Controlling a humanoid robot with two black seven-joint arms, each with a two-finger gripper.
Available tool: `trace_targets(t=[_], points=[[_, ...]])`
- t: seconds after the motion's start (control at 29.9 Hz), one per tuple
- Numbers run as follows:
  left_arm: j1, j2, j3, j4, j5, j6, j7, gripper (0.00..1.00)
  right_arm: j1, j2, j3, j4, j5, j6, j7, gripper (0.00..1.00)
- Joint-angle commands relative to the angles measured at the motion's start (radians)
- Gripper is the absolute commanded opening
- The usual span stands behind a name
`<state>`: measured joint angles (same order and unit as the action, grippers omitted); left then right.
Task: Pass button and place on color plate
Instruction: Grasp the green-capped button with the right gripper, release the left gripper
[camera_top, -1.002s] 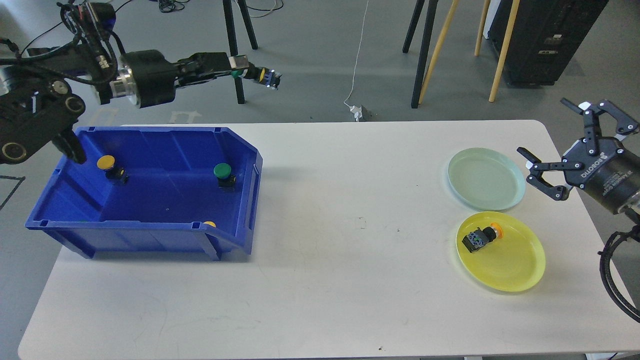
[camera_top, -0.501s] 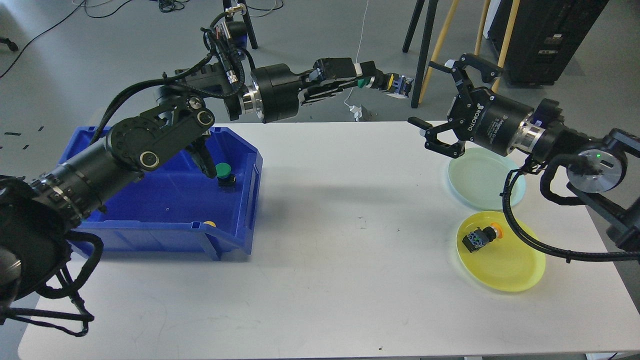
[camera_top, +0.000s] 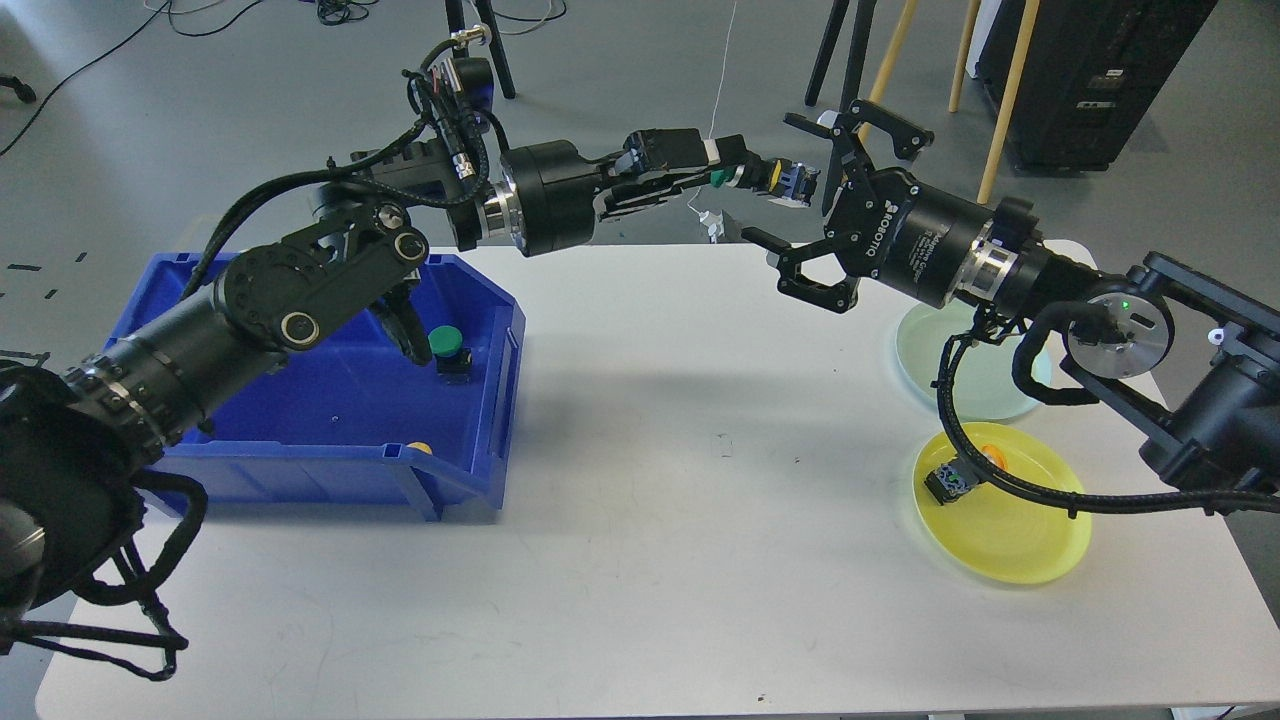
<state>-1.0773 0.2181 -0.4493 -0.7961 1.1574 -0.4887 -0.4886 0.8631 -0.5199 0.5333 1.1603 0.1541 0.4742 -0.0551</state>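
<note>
My left gripper (camera_top: 752, 176) reaches out over the table's far edge and is shut on a button with a green cap and dark body (camera_top: 785, 180). My right gripper (camera_top: 800, 205) is open, with its fingers spread right beside that button; I cannot tell whether they touch it. On the right lie a pale green plate (camera_top: 925, 360) and a yellow plate (camera_top: 1010, 530). An orange-capped button (camera_top: 955, 478) lies on its side on the yellow plate, partly behind my right arm's cable.
A blue bin (camera_top: 330, 440) stands at the left of the white table (camera_top: 650, 520). It holds a green button (camera_top: 446, 346) and a yellow button (camera_top: 420, 448) half hidden by the front wall. Stand legs rise behind the table.
My right arm has swung left from over the plates, bringing its open gripper up to the held button. My left gripper has moved well to the right, still shut on the button.
</note>
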Motion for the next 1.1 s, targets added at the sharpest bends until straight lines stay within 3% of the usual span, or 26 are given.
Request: trace_targets(t=[0.0, 0.13, 0.2, 0.23, 0.43, 0.5, 0.53, 0.57, 0.63, 0.73, 0.9, 0.97, 1.07], points=[[0.0, 0.004, 0.0, 0.0, -0.001, 0.0, 0.0, 0.06, -0.004, -0.005, 0.001, -0.004, 0.001, -0.002, 0.0, 0.63], [0.002, 0.009, -0.002, 0.0, -0.004, 0.0, 0.0, 0.06, -0.006, -0.011, 0.001, -0.004, 0.001, -0.003, 0.0, 0.45], [0.002, 0.009, -0.003, 0.0, -0.004, 0.0, 0.0, 0.06, -0.006, -0.006, 0.001, -0.004, 0.001, 0.001, 0.001, 0.27], [0.002, 0.009, -0.003, 0.0, -0.005, 0.0, 0.0, 0.06, -0.004, 0.001, 0.002, -0.005, 0.001, -0.011, 0.001, 0.22], [0.002, 0.012, -0.006, 0.0, -0.008, 0.0, 0.0, 0.07, -0.003, 0.001, 0.002, -0.007, 0.001, -0.002, 0.006, 0.02], [0.008, 0.013, -0.006, 0.0, -0.008, 0.0, 0.0, 0.09, -0.003, 0.001, 0.005, -0.007, 0.001, -0.008, 0.012, 0.01], [0.011, 0.013, -0.006, 0.0, -0.008, 0.0, 0.0, 0.15, -0.003, 0.001, 0.007, -0.007, 0.001, -0.008, 0.014, 0.01], [0.016, 0.012, -0.009, 0.0, -0.012, 0.0, 0.0, 0.33, -0.003, 0.001, 0.01, -0.007, 0.002, -0.011, 0.014, 0.01], [0.02, 0.012, -0.018, 0.0, -0.036, 0.001, 0.0, 0.8, -0.004, -0.002, 0.016, -0.007, 0.002, -0.014, 0.014, 0.01], [0.024, 0.015, -0.023, 0.0, -0.102, 0.0, 0.0, 0.95, -0.013, -0.012, 0.022, -0.01, 0.002, -0.017, 0.014, 0.01], [0.024, 0.024, -0.025, 0.0, -0.2, 0.0, 0.0, 0.96, -0.076, -0.009, 0.088, -0.095, 0.06, -0.08, 0.014, 0.01], [0.024, 0.032, -0.025, 0.0, -0.22, 0.0, 0.0, 0.96, -0.111, 0.0, 0.134, -0.171, 0.119, -0.142, 0.009, 0.01], [0.024, 0.033, -0.023, 0.0, -0.222, 0.0, 0.0, 0.96, -0.142, 0.03, 0.172, -0.247, 0.226, -0.34, 0.008, 0.01]])
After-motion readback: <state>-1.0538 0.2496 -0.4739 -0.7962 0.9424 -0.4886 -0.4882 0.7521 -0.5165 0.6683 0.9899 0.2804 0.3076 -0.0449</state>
